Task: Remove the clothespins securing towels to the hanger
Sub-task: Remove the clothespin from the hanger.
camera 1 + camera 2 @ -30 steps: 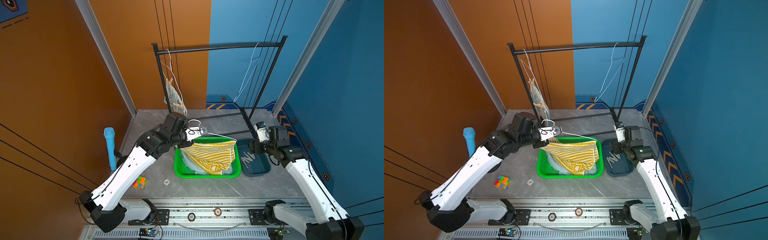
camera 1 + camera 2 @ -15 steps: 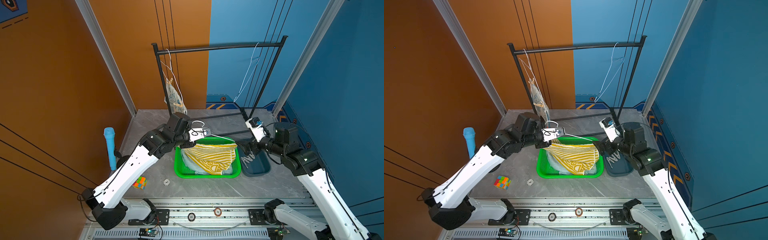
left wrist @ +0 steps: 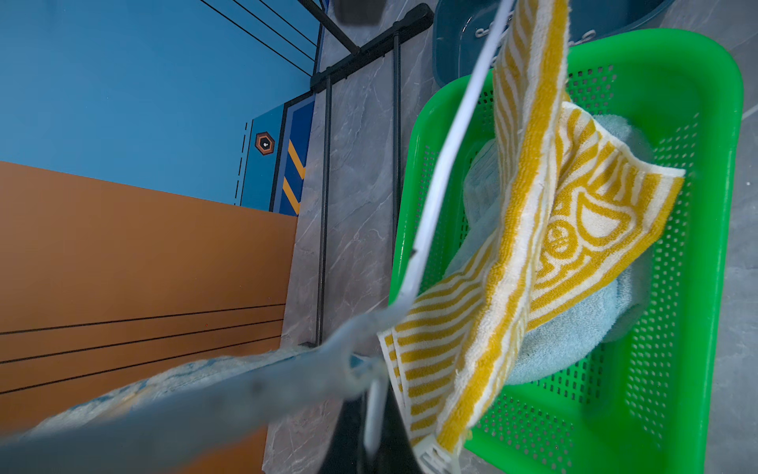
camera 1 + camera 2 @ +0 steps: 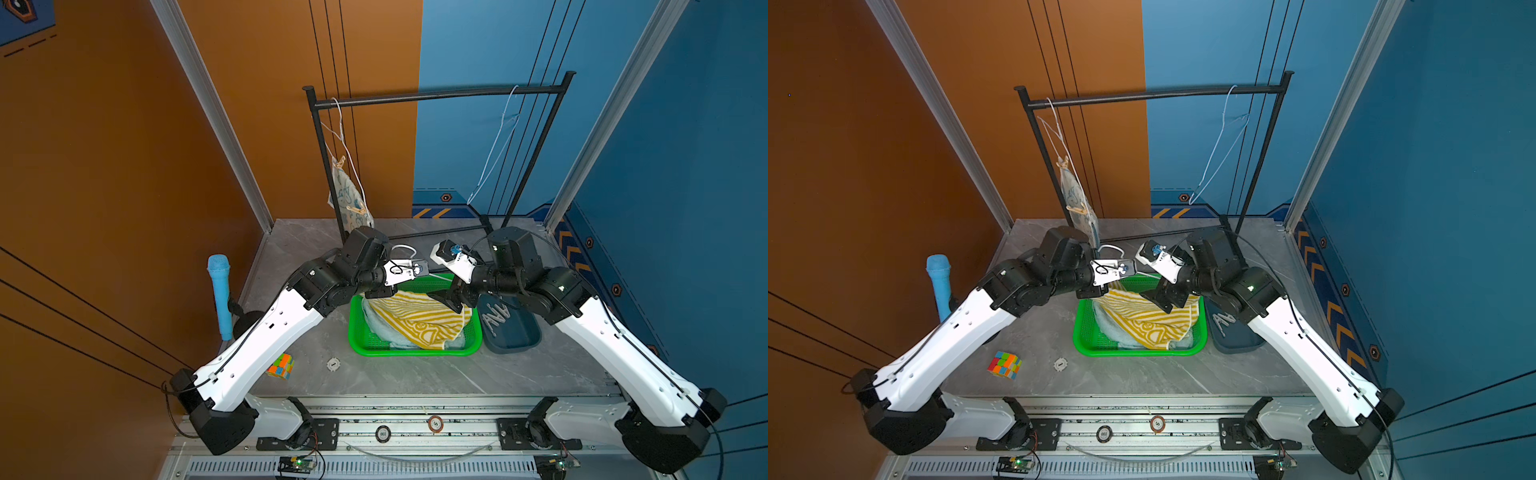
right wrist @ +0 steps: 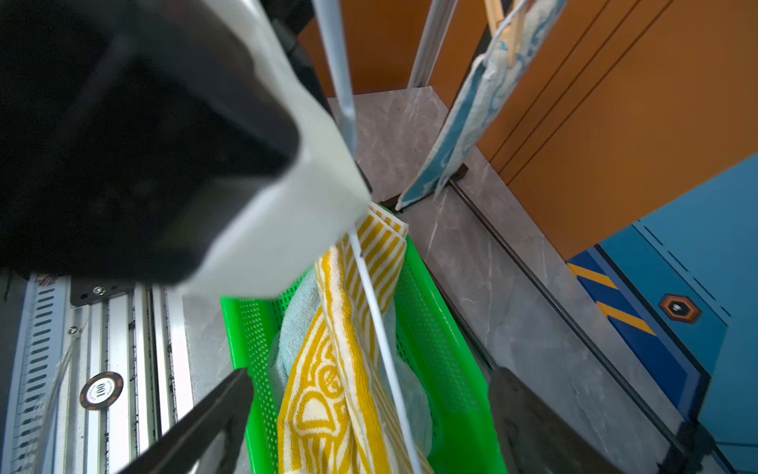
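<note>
left gripper (image 3: 371,410) – holds white hanger (image 3: 447,164) tight | yellow striped towel (image 4: 419,320) hangs from it into green basket (image 4: 415,353) | right gripper (image 5: 369,410) – spread wide just above that towel | loose clothespins (image 4: 498,320) in blue tray (image 4: 519,340) | bunny towel (image 4: 349,195) pinned up on rack (image 4: 436,94)

Arms (image 4: 266,340): white shells, black joints and bases, thin black cables.

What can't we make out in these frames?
- Left gripper hold on the hanger: left wrist view, blurred, cut by the frame edge.
- Clothespins in the blue tray: both top views, too small to count.
- Any pin left on the striped towel: both top views, right gripper covers that end.
</note>
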Available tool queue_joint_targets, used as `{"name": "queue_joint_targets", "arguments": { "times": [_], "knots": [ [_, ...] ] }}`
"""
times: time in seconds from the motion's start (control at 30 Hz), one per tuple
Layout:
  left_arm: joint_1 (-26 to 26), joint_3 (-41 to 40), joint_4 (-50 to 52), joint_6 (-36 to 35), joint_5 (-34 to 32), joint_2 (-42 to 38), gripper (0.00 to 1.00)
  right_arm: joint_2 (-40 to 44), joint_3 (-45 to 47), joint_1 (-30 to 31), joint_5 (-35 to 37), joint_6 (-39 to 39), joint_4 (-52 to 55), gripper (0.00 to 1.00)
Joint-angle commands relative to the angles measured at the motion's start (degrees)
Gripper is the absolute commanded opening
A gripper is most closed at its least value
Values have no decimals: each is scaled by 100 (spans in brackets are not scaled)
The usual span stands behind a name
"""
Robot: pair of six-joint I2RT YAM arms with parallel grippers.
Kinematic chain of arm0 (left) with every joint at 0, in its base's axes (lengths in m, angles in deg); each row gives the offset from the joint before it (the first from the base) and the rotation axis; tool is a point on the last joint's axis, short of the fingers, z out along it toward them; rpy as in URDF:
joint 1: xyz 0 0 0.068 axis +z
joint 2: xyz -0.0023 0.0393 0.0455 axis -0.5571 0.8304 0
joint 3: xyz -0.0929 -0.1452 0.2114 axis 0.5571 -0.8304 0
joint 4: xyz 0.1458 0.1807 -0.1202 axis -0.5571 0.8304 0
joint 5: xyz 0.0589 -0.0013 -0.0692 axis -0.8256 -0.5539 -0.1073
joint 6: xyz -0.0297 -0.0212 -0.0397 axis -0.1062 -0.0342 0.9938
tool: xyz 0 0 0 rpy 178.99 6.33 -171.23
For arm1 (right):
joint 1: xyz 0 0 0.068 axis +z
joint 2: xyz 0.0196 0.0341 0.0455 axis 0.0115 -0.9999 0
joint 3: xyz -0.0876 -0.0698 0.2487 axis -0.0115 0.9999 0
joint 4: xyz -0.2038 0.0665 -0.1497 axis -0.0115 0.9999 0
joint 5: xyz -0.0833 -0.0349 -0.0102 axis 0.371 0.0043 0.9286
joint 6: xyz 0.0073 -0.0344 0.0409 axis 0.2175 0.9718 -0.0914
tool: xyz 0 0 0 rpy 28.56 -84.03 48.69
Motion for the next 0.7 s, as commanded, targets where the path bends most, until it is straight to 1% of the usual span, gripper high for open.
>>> {"name": "queue_joint_targets", "arguments": {
  "times": [0.0,0.17,0.43,0.67],
  "knots": [
    [-72,216,9,-33,18,2,0,-236,-274,30,-539,237,99,82],
    [-85,216,4,-36,-15,-28,0,-497,-430,39,-731,318,150,63],
    [-100,220,4,-18,28,-46,0,-609,-457,-9,-698,528,158,42],
    [-100,198,1,1,57,-72,0,-618,-357,-162,-735,587,159,28]
  ]
}}
